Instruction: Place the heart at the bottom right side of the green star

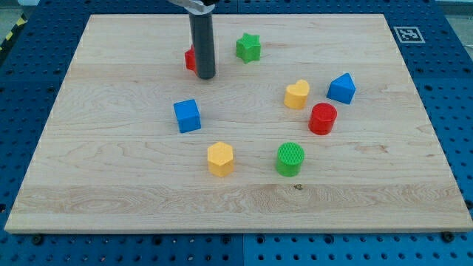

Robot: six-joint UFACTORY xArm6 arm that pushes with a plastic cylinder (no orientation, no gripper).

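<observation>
The yellow heart (296, 94) lies right of the board's middle. The green star (249, 47) lies near the view's top, up and left of the heart. My tip (206, 76) is down on the board left of the star and far left of the heart. It stands just in front of a red block (190, 58), which the rod mostly hides, so its shape cannot be made out.
A blue triangular block (341, 88) and a red cylinder (322, 118) lie right of the heart. A blue cube (187, 116), a yellow hexagon (220, 159) and a green cylinder (290, 159) lie lower down. The wooden board (111, 207) ends on blue perforated table.
</observation>
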